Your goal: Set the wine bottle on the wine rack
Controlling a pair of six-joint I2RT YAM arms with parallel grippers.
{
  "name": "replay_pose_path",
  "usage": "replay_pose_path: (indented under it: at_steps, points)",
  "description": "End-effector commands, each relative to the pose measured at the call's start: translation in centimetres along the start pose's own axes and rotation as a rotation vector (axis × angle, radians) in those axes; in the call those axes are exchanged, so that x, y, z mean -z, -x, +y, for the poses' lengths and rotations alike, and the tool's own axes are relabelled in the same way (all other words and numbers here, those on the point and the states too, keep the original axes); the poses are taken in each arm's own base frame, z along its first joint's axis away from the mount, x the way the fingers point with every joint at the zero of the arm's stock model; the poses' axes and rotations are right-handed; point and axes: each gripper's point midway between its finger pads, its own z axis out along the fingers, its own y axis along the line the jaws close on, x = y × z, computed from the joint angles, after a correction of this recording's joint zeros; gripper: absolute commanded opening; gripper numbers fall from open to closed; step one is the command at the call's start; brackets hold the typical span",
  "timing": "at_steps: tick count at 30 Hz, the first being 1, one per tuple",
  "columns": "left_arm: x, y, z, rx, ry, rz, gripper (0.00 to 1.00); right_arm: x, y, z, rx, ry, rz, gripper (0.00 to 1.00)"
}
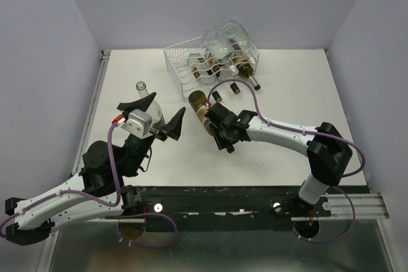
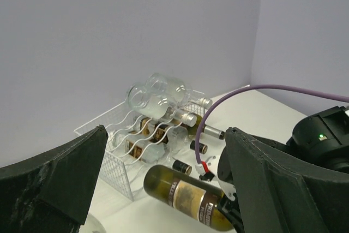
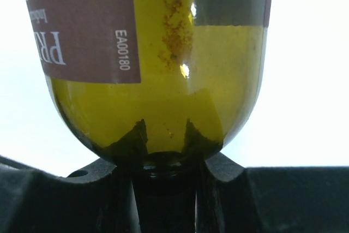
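The right hand [image 1: 212, 121] is clamped on the neck of the olive-green glass wine bottle with the brown label [image 1: 199, 106]. The right wrist view shows its fingers [image 3: 122, 159] pinching the neck just below the shoulder. Gripping the neck leaves the heavy base free and leading, which suits sliding the bottle base-first into a cradle. The bottles already in the white wire-grid wine rack [image 1: 175, 58] lie that way, with their necks poking out towards the arms. The green bottle lies roughly level, apparently lifted off the white table [image 1: 287, 93]. It extends from the hand towards the rack, and its base is near the rack's front edge but not yet inside. The left hand [image 1: 158, 114] hangs spread wide, holding nothing, over a clear glass bottle [image 1: 141, 87] standing well to the left.
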Motion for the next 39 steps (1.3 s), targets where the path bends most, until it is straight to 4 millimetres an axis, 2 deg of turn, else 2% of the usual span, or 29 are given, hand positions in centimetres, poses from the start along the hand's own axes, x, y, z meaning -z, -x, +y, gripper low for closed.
replay_pose_path:
  at_steps: [1, 5, 14, 22, 29, 36, 39]
  points:
    - [1.2, -0.6, 1.8, 0.074, 0.081, 0.074, 0.99, -0.6, 4.9, 0.9, -0.024, 0.074, -0.112, 0.00]
    - [1.8, -0.8, 2.0, 0.099, 0.082, 0.066, 0.99, -1.7, 6.2, 1.3, -0.008, 0.075, -0.107, 0.00]
    - [2.1, -0.9, 2.5, 0.097, 0.099, 0.068, 0.99, -2.8, 9.3, 2.1, -0.060, 0.072, -0.139, 0.00]
    - [2.1, -1.2, 2.5, 0.091, 0.098, 0.075, 0.99, -4.2, 10.8, 1.4, -0.093, 0.035, -0.135, 0.01]
    - [2.0, -1.3, 2.4, 0.082, 0.102, 0.080, 0.99, -4.2, 12.0, 0.5, -0.112, -0.022, -0.172, 0.00]
    - [1.8, -1.3, 2.0, 0.095, 0.090, 0.090, 0.99, -5.1, 15.6, 1.9, -0.102, 0.027, -0.276, 0.00]
    - [2.0, -1.3, 2.3, 0.150, 0.116, 0.117, 0.99, -5.3, 18.0, 2.0, -0.106, 0.011, -0.323, 0.00]
